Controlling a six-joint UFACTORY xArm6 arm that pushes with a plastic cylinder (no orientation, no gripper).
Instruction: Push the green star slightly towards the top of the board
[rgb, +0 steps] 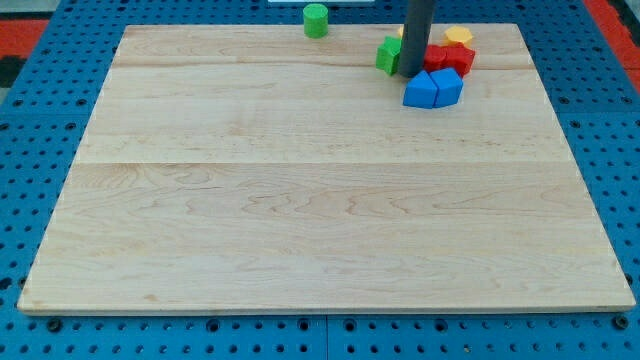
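The green star (387, 54) lies near the top of the wooden board (300, 200), right of centre, partly hidden by my rod. My tip (412, 74) rests on the board just at the star's right side, touching or nearly touching it, between the star and a cluster of blocks. A second green block, a short cylinder (316, 19), stands at the board's top edge, to the view's left of the star.
Right of my tip sit two red blocks (449, 57), a yellow block (459, 35) above them, and two blue blocks (433, 89) below. Blue pegboard (40, 60) surrounds the board on all sides.
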